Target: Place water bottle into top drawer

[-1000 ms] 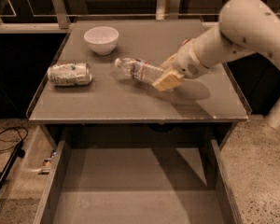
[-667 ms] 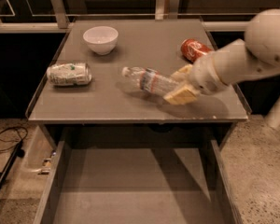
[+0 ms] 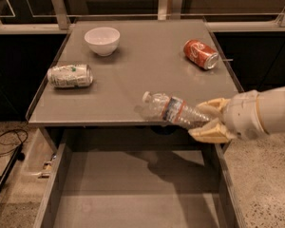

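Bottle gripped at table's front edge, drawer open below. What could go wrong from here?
The gripper, past the front edge of the table, holds the water bottle near its base only, cap end sticking out sideways: it may pivot or slip.
That cap end overlaps the edge; lowering could catch it.
Dropped sideways into the top drawer, it may roll.

Lab: terrazzo floor (image 3: 266,184); pincer (image 3: 203,120) grips bottle (image 3: 173,109) over drawer (image 3: 133,198).
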Robot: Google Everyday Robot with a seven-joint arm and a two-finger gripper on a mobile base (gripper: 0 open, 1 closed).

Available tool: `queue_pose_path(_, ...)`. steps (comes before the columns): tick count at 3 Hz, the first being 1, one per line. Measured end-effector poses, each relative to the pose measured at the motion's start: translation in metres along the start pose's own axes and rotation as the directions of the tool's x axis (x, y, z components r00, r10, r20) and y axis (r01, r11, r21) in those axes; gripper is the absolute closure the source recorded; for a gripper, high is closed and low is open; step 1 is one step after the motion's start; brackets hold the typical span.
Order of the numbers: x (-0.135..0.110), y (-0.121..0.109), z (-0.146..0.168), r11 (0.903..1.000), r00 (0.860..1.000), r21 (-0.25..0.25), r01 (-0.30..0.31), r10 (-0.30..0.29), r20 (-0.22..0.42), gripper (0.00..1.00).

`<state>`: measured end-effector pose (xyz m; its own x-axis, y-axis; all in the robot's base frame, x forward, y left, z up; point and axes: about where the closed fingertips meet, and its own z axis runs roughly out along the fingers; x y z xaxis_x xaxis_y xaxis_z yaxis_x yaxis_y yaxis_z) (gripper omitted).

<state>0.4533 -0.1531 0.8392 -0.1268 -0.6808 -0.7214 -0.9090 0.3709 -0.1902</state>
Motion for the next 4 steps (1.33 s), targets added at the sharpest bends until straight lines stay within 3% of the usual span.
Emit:
queue_pose_path(1, 0.032, 0.038, -0.021, 0.9985, 0.999, 0.038, -0.040, 0.040, -0.008, 1.00)
queue_pose_path(2, 0.069, 0.116, -0.006, 0.9966, 0.996, 0.019, -0.080, 0.081, -0.046, 1.00)
queue_pose_path(3, 0.070, 0.119, -0.003, 0.9965, 0.995, 0.012, -0.083, 0.084, -0.049, 1.00)
queue_pose_path(4, 0.063, 0.126, 0.030, 0.9965, 0.997, -0.039, -0.074, 0.072, -0.036, 1.00)
